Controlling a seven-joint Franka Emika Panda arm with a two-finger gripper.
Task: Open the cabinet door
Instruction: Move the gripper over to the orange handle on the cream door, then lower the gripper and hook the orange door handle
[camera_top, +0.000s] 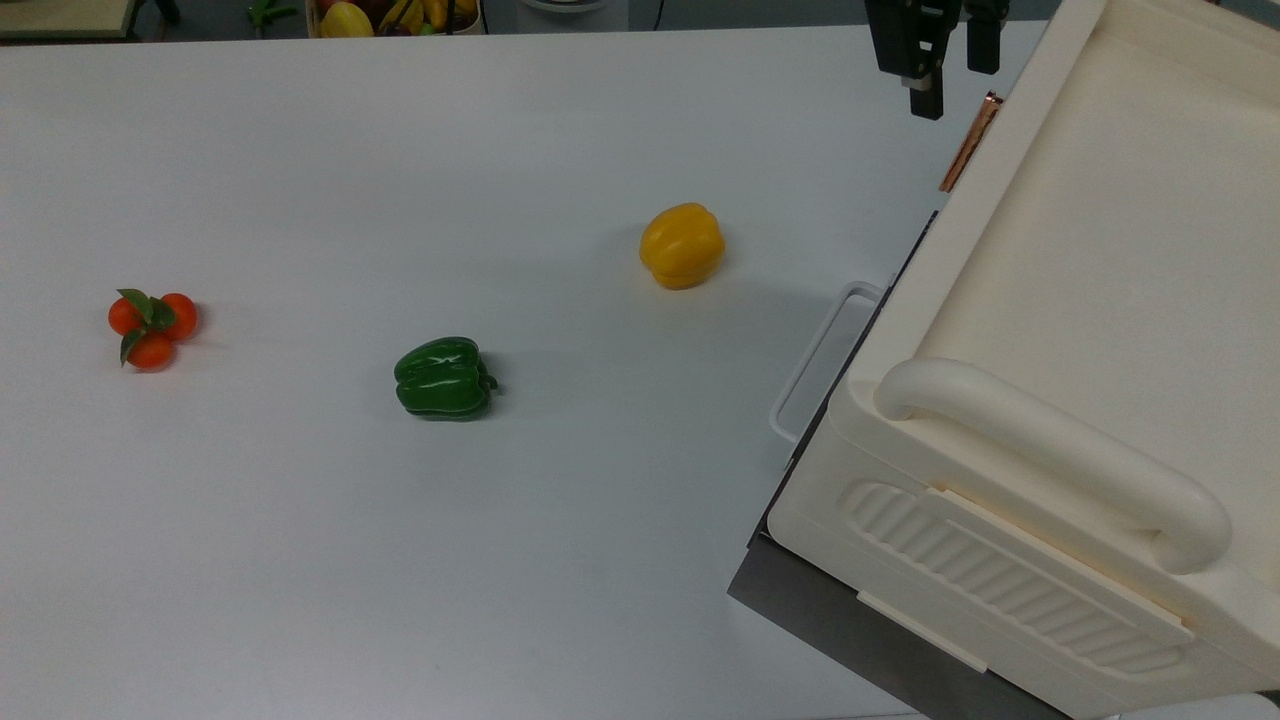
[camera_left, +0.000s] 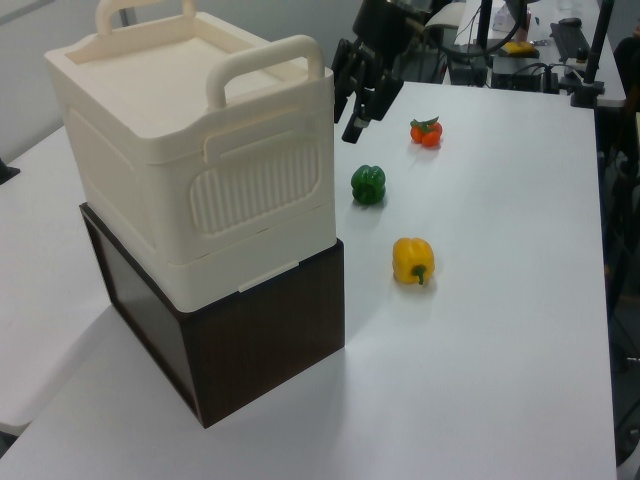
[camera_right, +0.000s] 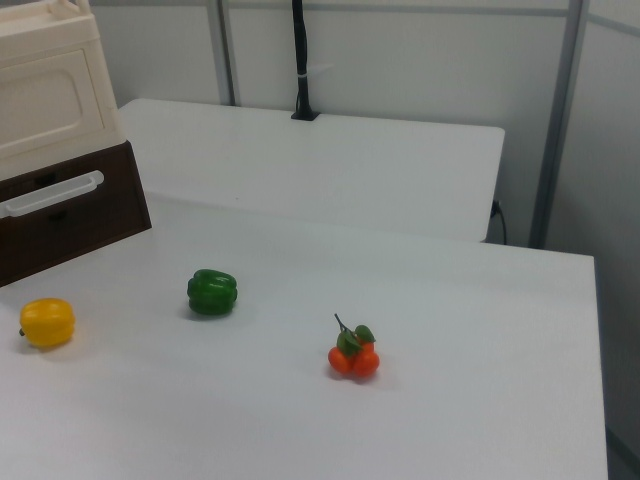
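Cream cabinet (camera_left: 190, 150) on a dark base at the worktop's (camera_top: 400, 550) edge.
Its door (camera_right: 40, 100) (shut, copper bar (camera_top: 970, 142) at one edge) faces the peppers; the hand (camera_top: 940, 75) hovers just beside that bar, fingers fairly wide apart, holding nothing.

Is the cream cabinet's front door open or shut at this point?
Shut. In the right view the cream recessed plastic cabinet door lies flush in the cabinet front; the top view shows its copper bar handle against the edge.
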